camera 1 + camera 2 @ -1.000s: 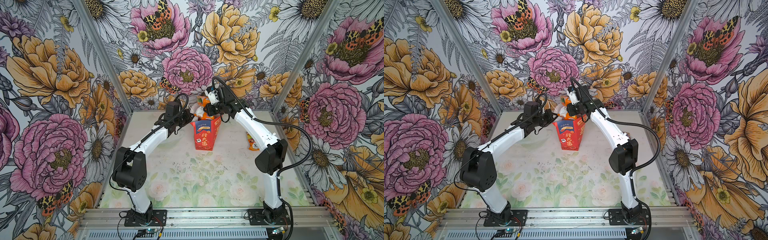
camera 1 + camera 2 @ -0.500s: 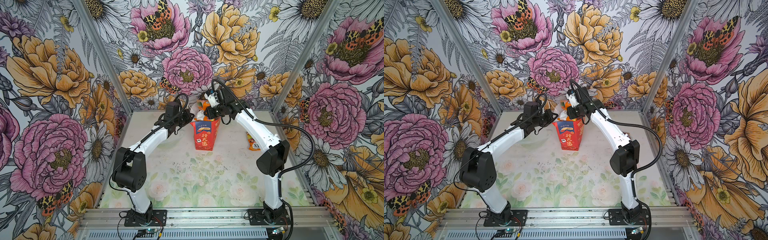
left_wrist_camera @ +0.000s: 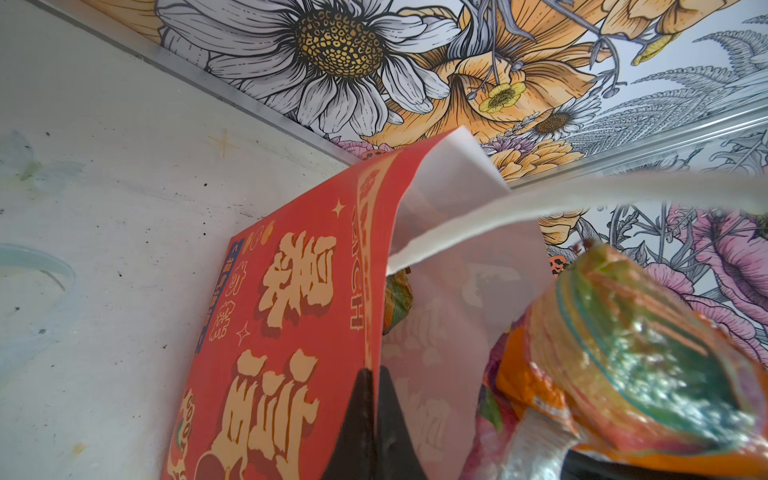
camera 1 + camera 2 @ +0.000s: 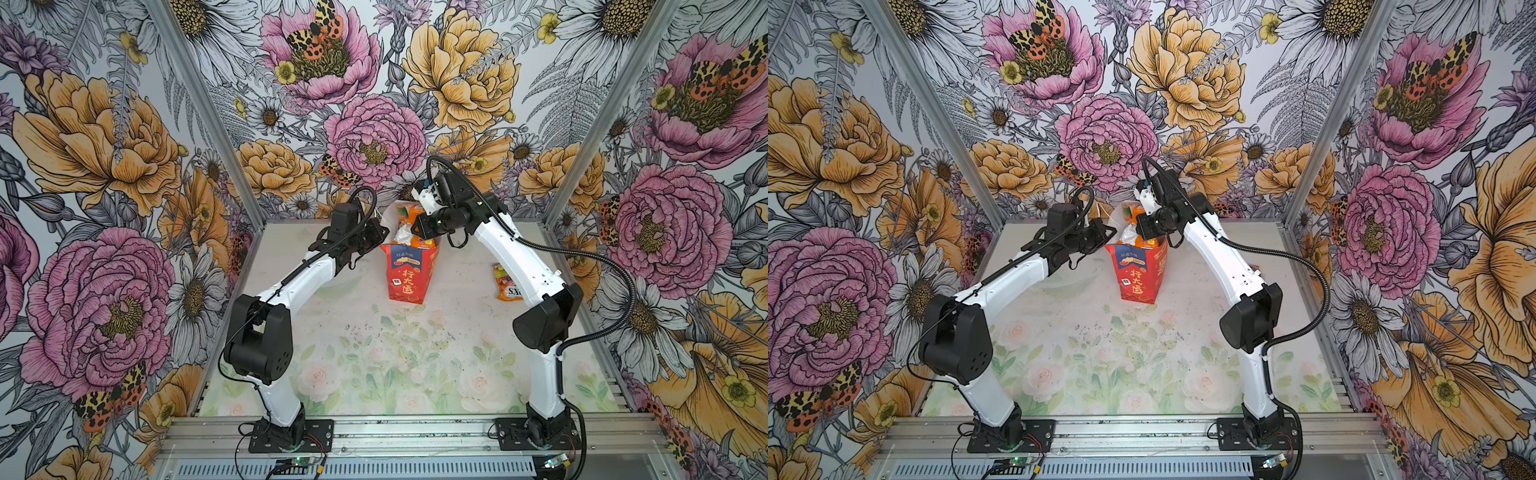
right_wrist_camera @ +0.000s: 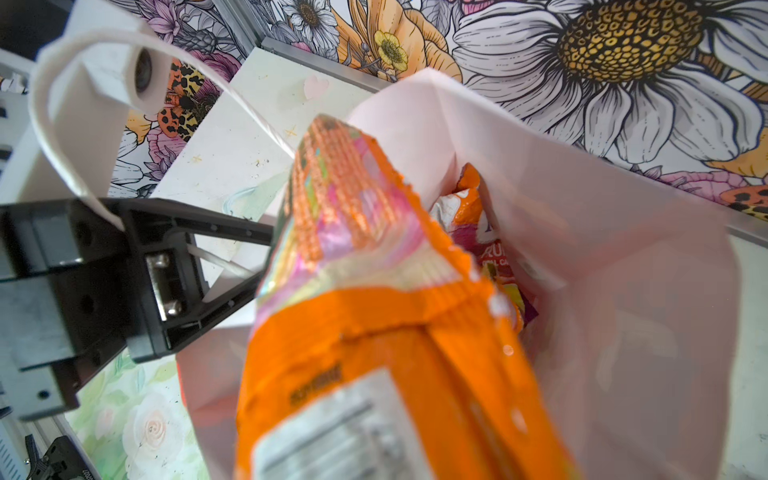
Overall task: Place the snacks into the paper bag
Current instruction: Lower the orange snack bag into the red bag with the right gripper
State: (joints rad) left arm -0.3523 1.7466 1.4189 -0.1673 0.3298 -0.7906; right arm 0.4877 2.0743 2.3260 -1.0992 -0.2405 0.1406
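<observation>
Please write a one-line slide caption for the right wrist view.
Orange snack packet held over the open paper bag; the left gripper pinches its wall.

Tabletop [image 4: 374,365]: pale rose-and-leaf print, flecked with dark specks. Walls [image 4: 374,137] on three sides: large pink, orange and white flowers with spotted moths. Metal posts [image 4: 208,112] at the back corners. Aluminium rail [image 4: 415,436] along the front edge, with a vented panel [image 4: 395,471] below it.
</observation>
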